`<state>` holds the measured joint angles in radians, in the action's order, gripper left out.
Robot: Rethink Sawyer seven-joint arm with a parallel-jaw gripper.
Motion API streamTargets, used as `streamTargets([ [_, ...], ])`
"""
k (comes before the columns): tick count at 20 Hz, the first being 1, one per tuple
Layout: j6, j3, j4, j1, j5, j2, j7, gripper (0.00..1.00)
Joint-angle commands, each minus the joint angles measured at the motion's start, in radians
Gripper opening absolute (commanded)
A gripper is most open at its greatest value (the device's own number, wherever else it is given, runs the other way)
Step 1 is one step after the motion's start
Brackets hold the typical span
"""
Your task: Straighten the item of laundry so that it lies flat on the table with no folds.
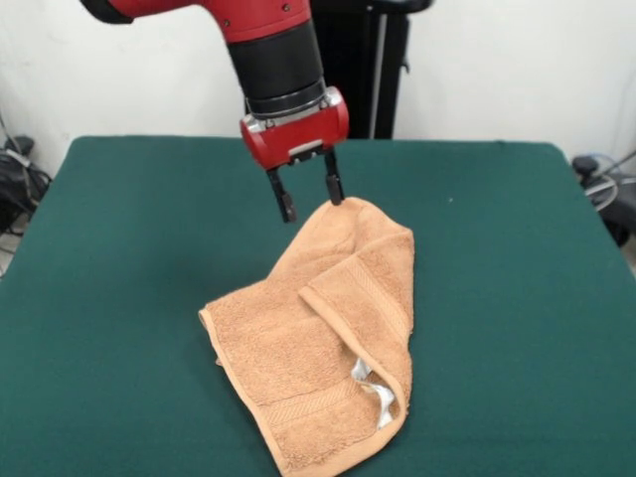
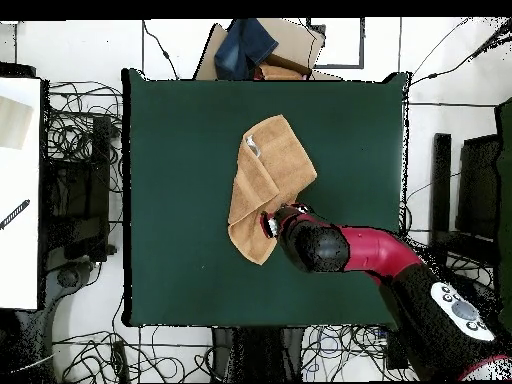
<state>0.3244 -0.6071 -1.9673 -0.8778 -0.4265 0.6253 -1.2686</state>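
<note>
The large rectangular table [image 1: 119, 258] with its dark green felt-like top spread out well beyond the end effector on every side. The red and black arm [image 2: 400, 262] came down over it, wrist pointing at the cloth. The light orange-tan terry hand towel [image 1: 298, 368] lay crumpled near the table's middle, one side folded over the rest, its far corner lying below the end effector. The end effector [image 1: 308, 196] hung with its two black fingers [image 1: 285, 202] spread apart, both tips above the towel, gripping nothing. A small white label [image 1: 382, 400] showed under the fold, at the towel's end away from the end effector.
</note>
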Motion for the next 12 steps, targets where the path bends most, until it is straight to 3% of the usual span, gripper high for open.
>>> streamTargets([
  [1,-0.014,0.053,-0.02,0.015,0.038,-0.044,-0.183,1.0],
  [12,-0.09,0.089,-0.044,0.081,0.06,-0.057,-0.255,1.0],
])
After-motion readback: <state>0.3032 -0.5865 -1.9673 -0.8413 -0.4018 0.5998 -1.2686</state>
